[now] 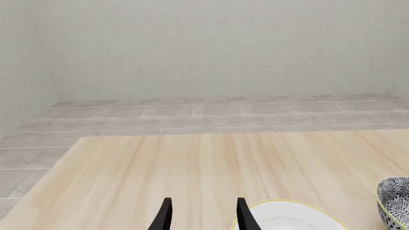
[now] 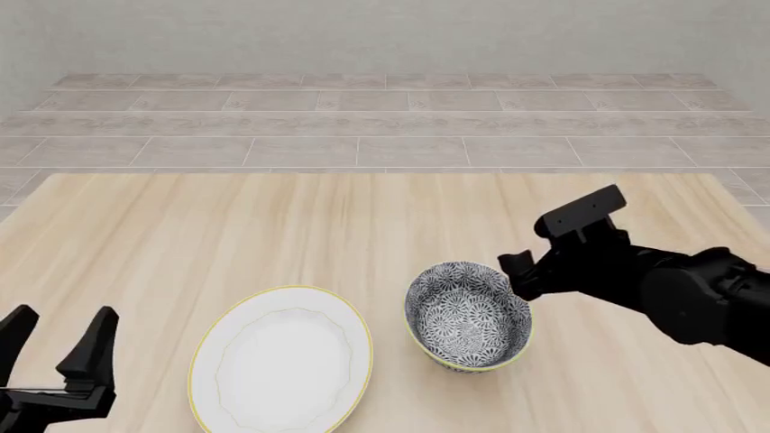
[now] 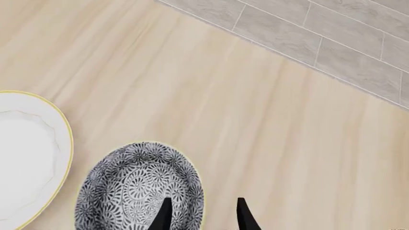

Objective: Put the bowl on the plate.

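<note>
Bare white plate (image 2: 280, 361), patterned bowl (image 2: 467, 316) beside it, empty

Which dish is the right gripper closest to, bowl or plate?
The bowl: grey-and-white floral, deep. The right gripper straddles its rim, open. The plate, plain white with a yellow rim line, lies left of the bowl, nearer the left gripper.

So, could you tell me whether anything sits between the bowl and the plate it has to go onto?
Nothing visible does. The bowl stands on the table just right of the plate, with only a narrow strip of bare wood between them. The right gripper is at the bowl's right rim, open.
</note>
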`<state>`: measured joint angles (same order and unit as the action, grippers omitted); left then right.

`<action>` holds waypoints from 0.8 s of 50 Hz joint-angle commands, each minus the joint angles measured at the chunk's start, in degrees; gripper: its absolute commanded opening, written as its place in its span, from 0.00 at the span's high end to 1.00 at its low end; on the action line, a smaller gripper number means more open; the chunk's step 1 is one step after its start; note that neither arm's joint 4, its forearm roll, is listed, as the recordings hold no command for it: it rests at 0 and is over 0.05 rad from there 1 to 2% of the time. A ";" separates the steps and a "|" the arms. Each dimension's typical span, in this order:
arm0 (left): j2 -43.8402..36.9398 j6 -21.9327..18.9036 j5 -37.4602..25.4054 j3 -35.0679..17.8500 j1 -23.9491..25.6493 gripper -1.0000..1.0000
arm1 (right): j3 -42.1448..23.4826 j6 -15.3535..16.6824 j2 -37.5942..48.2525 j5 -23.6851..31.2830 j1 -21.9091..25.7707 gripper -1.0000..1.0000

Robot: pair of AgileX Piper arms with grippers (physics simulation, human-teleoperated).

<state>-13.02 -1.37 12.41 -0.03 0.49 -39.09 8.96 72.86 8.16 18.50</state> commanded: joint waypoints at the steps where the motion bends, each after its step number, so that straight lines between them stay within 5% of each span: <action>1: -0.57 0.01 0.53 0.01 -0.01 0.00 | 1.22 -0.19 2.21 -2.09 -0.14 0.00; 40: -0.97 0.09 0.71 0.01 -0.13 0.00 | 4.10 -2.67 8.19 -7.09 -0.12 0.00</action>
<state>-14.18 -1.32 13.42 -0.02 0.38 -35.66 6.98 79.77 2.26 18.24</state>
